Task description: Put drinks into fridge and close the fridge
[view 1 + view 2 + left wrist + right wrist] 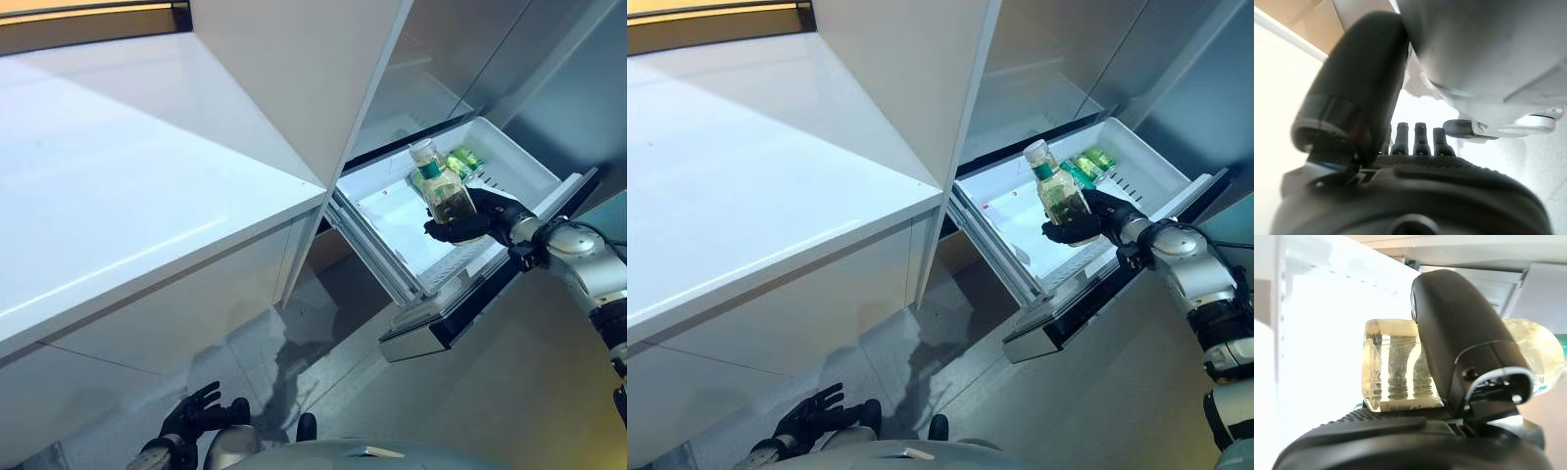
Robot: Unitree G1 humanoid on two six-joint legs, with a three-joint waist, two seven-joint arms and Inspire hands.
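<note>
White counter [127, 186] filled the left of the scene, with a tall white cabinet panel [294, 69] rising beside it and a grey floor [323, 343] below. Next to the panel the fridge drawer [392, 211] stood pulled out, its white tub open to view. Green bottles [462, 162] lay at the far end of the tub. The right hand [470, 223] was curled round the lower part of a bottle [443, 188] of pale yellow drink, holding it over the drawer, tilted with its white cap pointing toward the fridge. In the right wrist view the thumb [1464, 338] lay across the bottle's side and the fingers showed through the liquid. The left hand [191, 416] hung low near the floor, fingers loosely spread, holding nothing.
</note>
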